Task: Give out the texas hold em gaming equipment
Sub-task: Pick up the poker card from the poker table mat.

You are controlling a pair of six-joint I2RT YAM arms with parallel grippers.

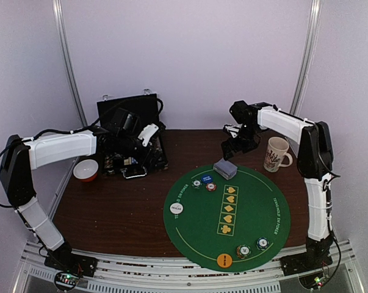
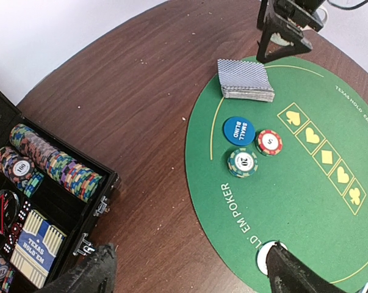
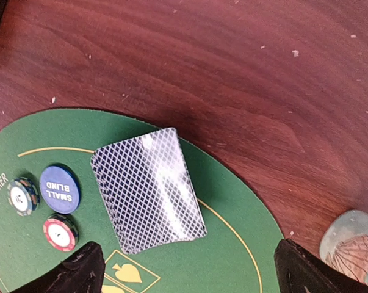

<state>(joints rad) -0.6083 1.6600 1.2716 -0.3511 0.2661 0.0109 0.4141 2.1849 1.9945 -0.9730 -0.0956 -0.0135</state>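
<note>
Left wrist: dealer disc [image 2: 262,254] half-hidden

- left arm [image 1: 61,149]: white shells, black joints, black cable [image 1: 61,129] looping above.
- right arm [image 1: 318,207]: same white and black.
- left gripper [image 2: 184,271]: black fingers [image 2: 92,271], seemingly rough-surfaced.
</note>
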